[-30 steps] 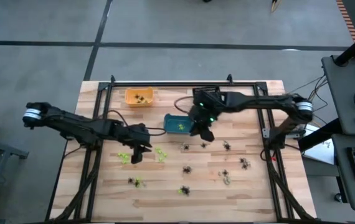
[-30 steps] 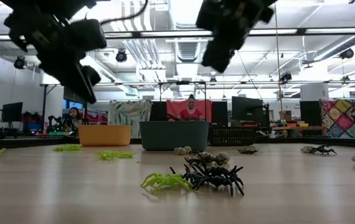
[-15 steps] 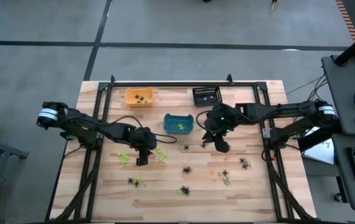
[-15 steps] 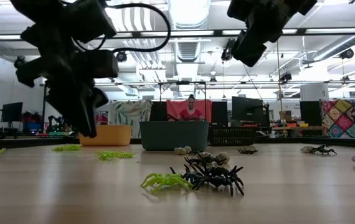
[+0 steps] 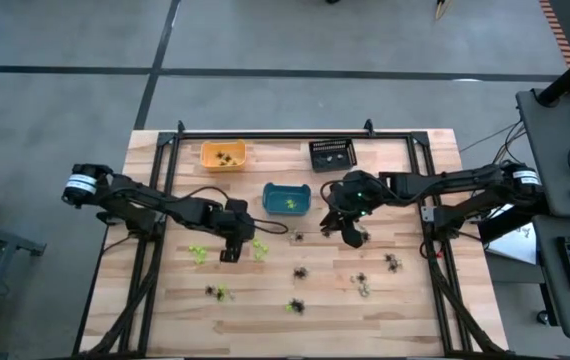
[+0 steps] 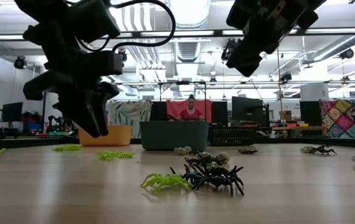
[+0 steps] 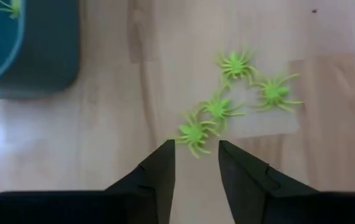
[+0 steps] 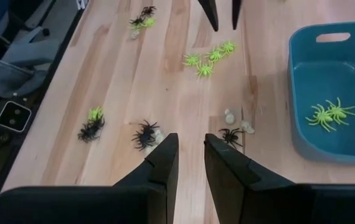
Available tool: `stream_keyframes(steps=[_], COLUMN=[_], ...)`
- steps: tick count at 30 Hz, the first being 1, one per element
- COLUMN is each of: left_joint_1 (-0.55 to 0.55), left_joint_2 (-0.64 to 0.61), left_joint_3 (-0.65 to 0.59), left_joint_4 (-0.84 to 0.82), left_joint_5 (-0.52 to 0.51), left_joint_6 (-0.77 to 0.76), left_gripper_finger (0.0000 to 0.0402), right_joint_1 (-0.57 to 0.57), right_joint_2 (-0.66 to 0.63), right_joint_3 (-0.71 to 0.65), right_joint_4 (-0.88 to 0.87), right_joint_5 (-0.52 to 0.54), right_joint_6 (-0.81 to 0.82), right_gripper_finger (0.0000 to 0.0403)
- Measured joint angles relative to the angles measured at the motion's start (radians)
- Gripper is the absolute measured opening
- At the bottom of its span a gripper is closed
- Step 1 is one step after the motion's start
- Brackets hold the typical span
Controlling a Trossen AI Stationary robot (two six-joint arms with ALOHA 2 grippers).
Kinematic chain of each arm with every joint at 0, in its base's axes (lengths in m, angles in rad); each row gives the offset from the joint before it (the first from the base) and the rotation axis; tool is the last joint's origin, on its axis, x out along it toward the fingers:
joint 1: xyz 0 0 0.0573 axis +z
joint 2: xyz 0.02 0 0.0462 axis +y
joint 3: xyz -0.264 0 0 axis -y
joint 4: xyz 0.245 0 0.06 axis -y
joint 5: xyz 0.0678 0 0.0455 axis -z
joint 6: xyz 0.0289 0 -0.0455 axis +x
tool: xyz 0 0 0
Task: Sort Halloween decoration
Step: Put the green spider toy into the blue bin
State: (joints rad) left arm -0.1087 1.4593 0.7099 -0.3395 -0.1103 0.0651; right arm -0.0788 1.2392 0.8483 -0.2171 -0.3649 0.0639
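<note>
Left gripper [image 7: 196, 163]: has come down over the cluster of lime green spiders [image 7: 235, 93] left of the table's [image 5: 405, 310] middle, fingers parted narrowly with nothing between them.
Right gripper [image 8: 190, 163]: has swung away from the teal bin [image 5: 286, 199] toward the table's right side, fingers a small gap apart, empty.
Teal bin: holds lime spiders.
Orange bin [image 5: 222, 155]: near the far edge, holds dark ones.
Meaning: both arms appear between drops, lining up fresh picks.
Remaining: black spiders [image 8: 146, 133] lie loose toward the near edge.

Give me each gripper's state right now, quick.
Left gripper: open, empty, above the green spiders.
Right gripper: open a little, empty, near the teal bin.
</note>
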Motion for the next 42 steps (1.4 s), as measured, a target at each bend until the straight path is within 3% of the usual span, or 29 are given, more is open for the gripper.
stream_keyframes(steps=[8, 28, 33, 42], left_joint_1=[0.016, 0.02, 0.02, 0.018], left_joint_2=[0.009, 0.129, 0.126, 0.127], left_joint_3=[-0.014, -0.011, -0.012, -0.012], left_joint_4=[0.057, 0.076, 0.075, 0.074], left_joint_5=[-0.014, -0.01, -0.008, 0.003], left_joint_6=[0.051, 0.011, 0.009, 0.008], left_gripper_finger=[0.0144, 0.0146, 0.0124, 0.0048], right_joint_1=[0.0, 0.0, 0.0, 0.0], right_joint_2=[0.0, 0.0, 0.0, 0.0], right_joint_3=[-0.005, -0.005, -0.005, -0.005], right_joint_4=[0.029, 0.044, 0.044, 0.044], right_joint_5=[0.0, 0.0, 0.0, 0.0], right_joint_6=[-0.005, -0.068, -0.068, -0.064], right_gripper_finger=[0.0068, 0.0068, 0.0068, 0.0068])
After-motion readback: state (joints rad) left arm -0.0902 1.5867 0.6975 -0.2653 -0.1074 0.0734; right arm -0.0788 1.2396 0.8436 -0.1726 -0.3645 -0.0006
